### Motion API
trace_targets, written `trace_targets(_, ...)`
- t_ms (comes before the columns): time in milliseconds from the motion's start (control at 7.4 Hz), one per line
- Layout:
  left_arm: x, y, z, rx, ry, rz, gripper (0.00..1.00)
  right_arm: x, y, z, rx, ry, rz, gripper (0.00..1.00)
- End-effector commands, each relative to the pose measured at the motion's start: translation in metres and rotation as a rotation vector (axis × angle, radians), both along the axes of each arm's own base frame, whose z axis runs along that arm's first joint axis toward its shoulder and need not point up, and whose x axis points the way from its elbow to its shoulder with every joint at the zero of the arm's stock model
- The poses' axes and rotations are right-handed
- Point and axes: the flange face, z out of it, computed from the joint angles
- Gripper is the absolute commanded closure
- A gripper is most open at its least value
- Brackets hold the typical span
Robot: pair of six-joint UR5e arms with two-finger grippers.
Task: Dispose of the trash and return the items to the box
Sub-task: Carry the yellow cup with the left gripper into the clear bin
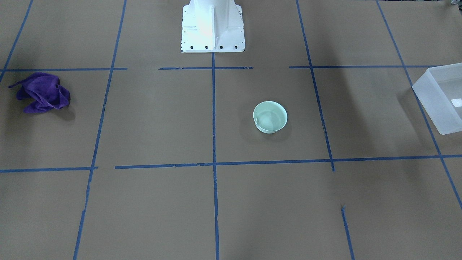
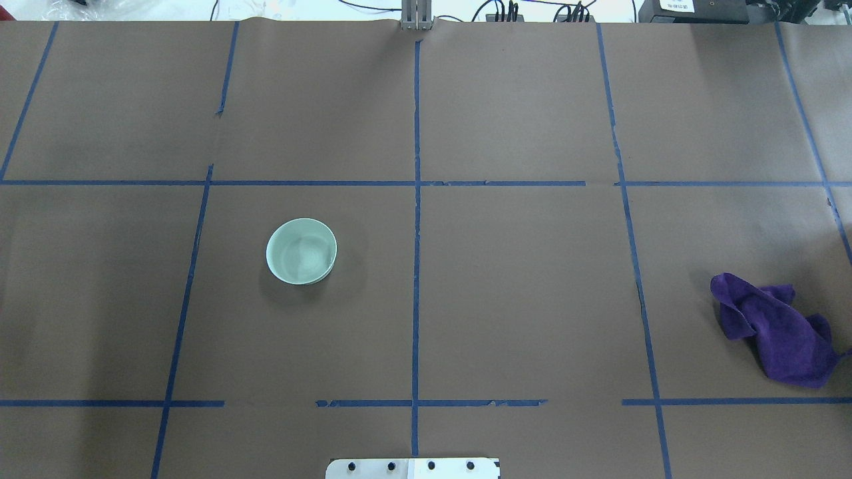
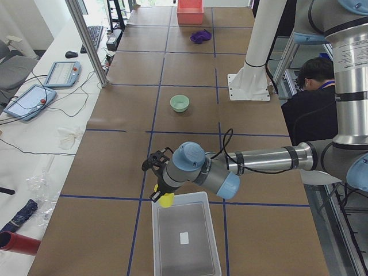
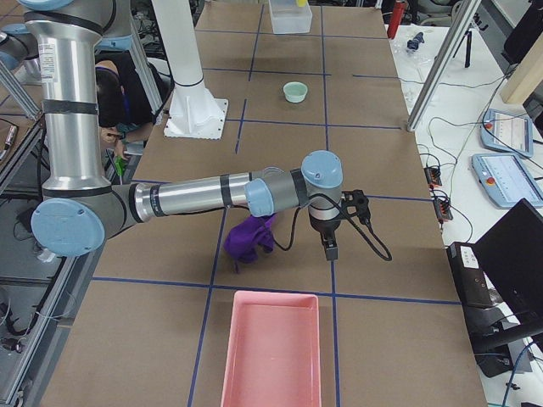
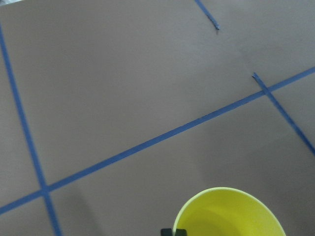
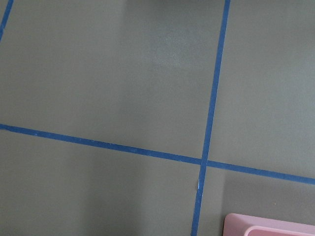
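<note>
My left gripper (image 3: 159, 191) holds the small yellow cup (image 3: 166, 199) by its rim, just above the far wall of the frosted-white box (image 3: 185, 241). In the left wrist view the cup (image 5: 229, 214) hangs at the bottom edge with a dark fingertip (image 5: 173, 231) on its rim. The mint-green bowl (image 2: 301, 251) stands upright and empty on the table's left half; it also shows in the front view (image 1: 270, 116). My right gripper (image 4: 329, 248) points down over the table beside the purple cloth (image 4: 250, 237). I cannot tell whether it is open or shut.
The purple cloth (image 2: 775, 329) lies crumpled at the table's right. A pink tray (image 4: 271, 348) sits at the right end; its corner shows in the right wrist view (image 6: 270, 226). The white robot base (image 1: 213, 29) stands at the table's back. A person (image 3: 313, 86) sits behind it.
</note>
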Motion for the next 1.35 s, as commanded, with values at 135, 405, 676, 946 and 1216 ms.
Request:
trace_targets(135, 0.011, 0.037, 0.059, 0.013, 0.097, -0.119, 1.00, -0.002, 0.000, 0.000, 0.000, 0.000, -0.004, 0.00)
trace_targets(405, 0.038, 0.041, 0.062, -0.013, 0.155, -0.029, 1.00, -0.002, 0.000, -0.001, 0.002, 0.001, -0.005, 0.00)
trace_targets(676, 0.059, 0.039, 0.064, -0.037, 0.163, 0.015, 0.91, -0.002, 0.000, -0.001, 0.002, 0.001, -0.005, 0.00)
trace_targets(946, 0.063, 0.039, 0.066, -0.033, 0.158, 0.029, 0.29, -0.010, -0.003, -0.011, 0.035, 0.002, -0.031, 0.00)
trace_targets(1216, 0.064, 0.036, 0.059, -0.002, 0.161, 0.027, 0.00, -0.018, 0.001, -0.034, 0.073, -0.003, -0.040, 0.00)
